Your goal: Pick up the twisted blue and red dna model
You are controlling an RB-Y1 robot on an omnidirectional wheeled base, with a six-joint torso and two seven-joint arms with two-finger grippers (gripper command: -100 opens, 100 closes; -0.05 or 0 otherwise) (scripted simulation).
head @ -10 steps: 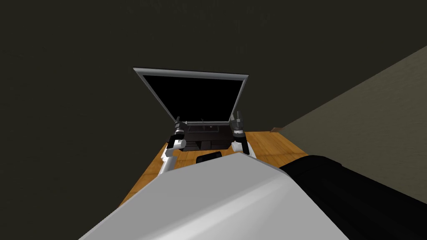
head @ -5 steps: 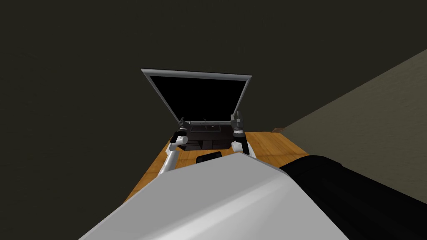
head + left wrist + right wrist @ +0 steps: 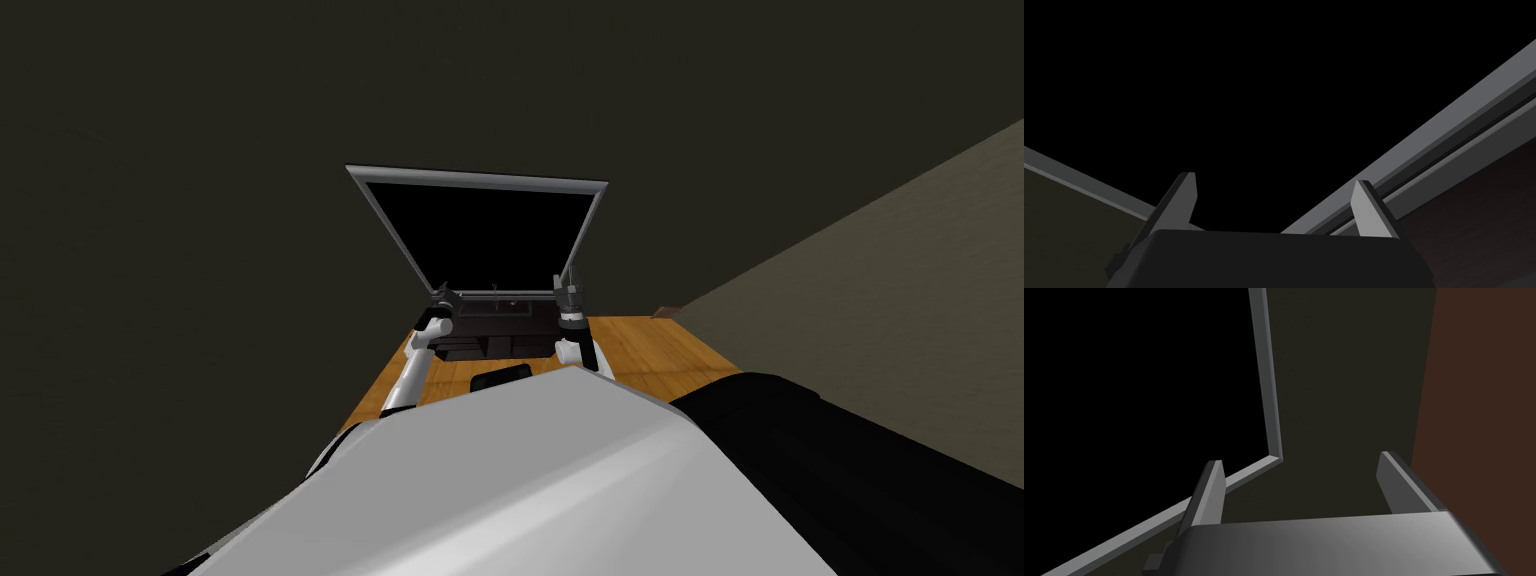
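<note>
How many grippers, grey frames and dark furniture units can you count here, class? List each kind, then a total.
Grippers: 2 (left gripper, right gripper, jaws open)
Grey frame: 1
Dark furniture unit: 1
Total: 4

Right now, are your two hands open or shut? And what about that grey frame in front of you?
Left gripper: open, nothing between its fingers.
Right gripper: open, nothing between its fingers.
Grey frame: black area inside; I cannot tell if it is a screen or a window, nor if it is something open or shut.
Dark furniture: stands on the floor below the frame; too dim to tell more.
</note>
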